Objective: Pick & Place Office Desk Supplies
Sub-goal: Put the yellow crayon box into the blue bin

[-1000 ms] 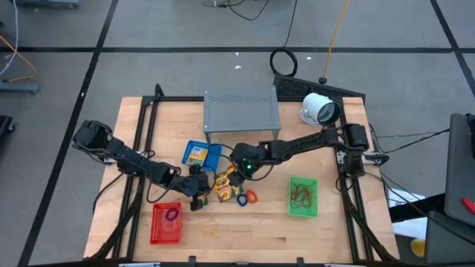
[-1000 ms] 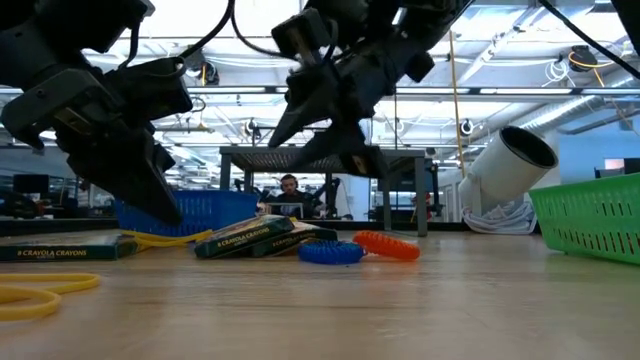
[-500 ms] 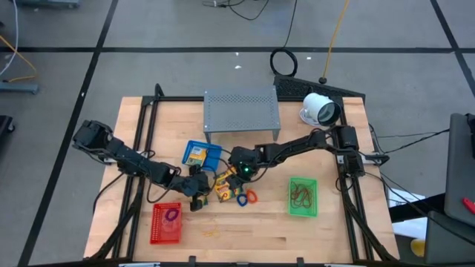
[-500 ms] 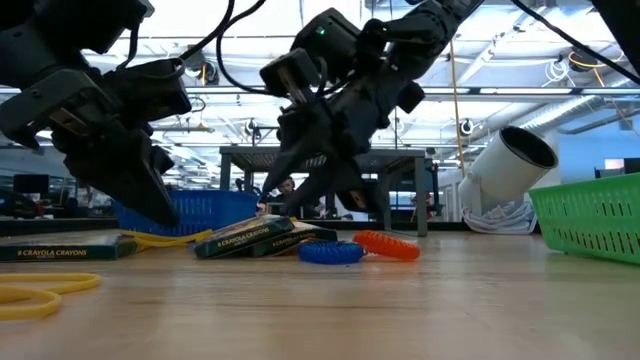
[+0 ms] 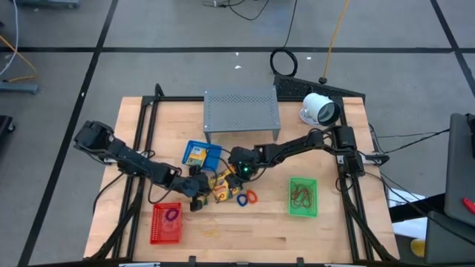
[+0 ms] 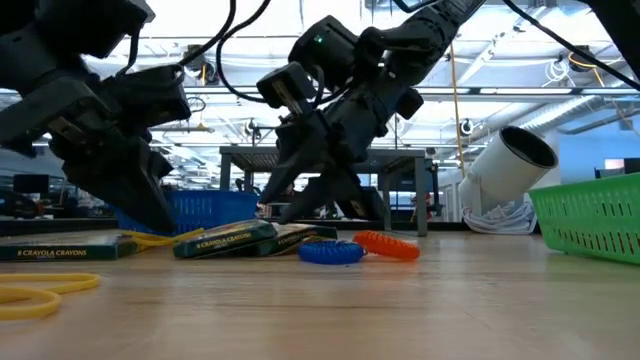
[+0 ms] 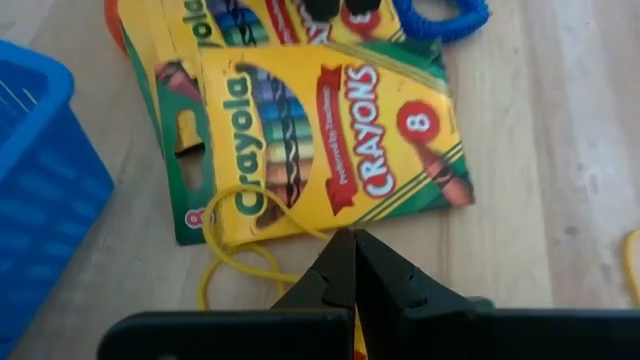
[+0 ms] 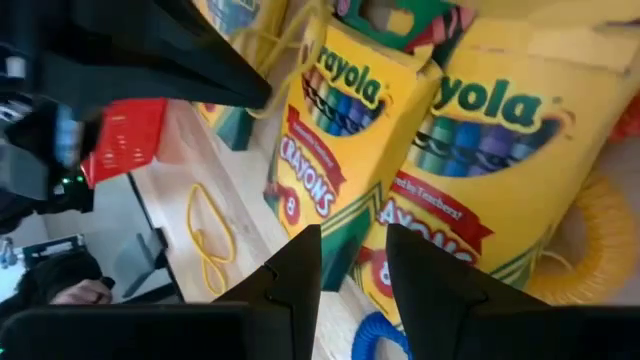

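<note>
Surface: a light wooden tabletop (image 5: 326,230) on a black frame, standing on grey floor marked with dark lines. A grey perforated metal stand (image 5: 241,112) sits at the far edge, a white round camera-like device (image 5: 320,110) beside it.

Task items: a blue basket (image 5: 202,155) holds one crayon pack. A red basket (image 5: 165,223) at the near left holds a purple loop. A green basket (image 5: 302,196) at the near right holds thin dark loops. Mid-table lie loose yellow Crayola crayon packs (image 5: 220,185), with a blue coil (image 5: 242,199) and an orange coil (image 5: 251,196) just beside them. A yellow rubber band (image 5: 212,233) lies alone near the front edge.

Arms: the left arm reaches in from the left edge; the left gripper (image 5: 197,194) is low over the tabletop just left of the packs, jaws pressed together, holding a yellow rubber band. The right arm stretches from the right post; the right gripper (image 5: 231,172) is tilted down over the packs, jaws apart; a grip cannot be confirmed.

View differences: the low view alone shows the room, with ceiling lights and a person seated behind the stand. The left wrist view shows an eight-count pack (image 7: 330,140) and a yellow loop (image 7: 240,250) pinched at the closed tips. The right wrist view shows two packs side by side between its fingers (image 8: 300,270).
</note>
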Motion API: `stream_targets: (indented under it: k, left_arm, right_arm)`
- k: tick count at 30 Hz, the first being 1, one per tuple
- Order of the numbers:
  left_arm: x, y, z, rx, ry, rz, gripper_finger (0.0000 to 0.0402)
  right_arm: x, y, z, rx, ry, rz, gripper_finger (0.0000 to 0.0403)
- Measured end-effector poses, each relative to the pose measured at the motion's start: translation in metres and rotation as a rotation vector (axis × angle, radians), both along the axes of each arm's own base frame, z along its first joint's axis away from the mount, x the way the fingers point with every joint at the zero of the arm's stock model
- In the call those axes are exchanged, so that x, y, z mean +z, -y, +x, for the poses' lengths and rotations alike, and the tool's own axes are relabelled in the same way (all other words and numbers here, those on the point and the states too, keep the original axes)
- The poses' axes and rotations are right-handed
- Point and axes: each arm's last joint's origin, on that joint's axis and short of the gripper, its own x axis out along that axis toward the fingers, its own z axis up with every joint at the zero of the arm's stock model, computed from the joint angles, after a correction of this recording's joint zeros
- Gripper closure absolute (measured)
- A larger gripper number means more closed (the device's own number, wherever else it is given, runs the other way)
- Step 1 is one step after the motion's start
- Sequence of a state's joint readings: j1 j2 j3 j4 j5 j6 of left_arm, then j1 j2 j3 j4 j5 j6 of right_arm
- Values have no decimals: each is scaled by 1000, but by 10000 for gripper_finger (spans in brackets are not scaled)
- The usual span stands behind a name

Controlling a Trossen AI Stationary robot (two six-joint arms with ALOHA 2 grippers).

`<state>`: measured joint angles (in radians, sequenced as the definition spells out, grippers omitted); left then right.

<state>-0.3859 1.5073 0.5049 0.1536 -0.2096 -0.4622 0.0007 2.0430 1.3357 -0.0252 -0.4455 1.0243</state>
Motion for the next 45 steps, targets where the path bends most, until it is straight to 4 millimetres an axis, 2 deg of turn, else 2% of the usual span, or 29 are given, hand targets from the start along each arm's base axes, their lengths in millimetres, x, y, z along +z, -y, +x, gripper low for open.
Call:
stream_targets:
  k: [11, 25, 34, 45]
  left_arm:
    - [-15, 3, 6, 15, -11, -25, 401]
    - [-12, 4, 10, -3, 2, -16, 401]
    - [-12, 5, 10, -5, 1, -17, 401]
    - [-12, 5, 10, -5, 2, -17, 401]
  right_arm:
    - [0, 1, 1, -27, 7, -19, 298]
    - [3, 1, 4, -63, 42, -16, 298]
    - [-25, -7, 9, -40, -19, 58, 298]
    - [-24, -6, 12, -58, 13, 119, 298]
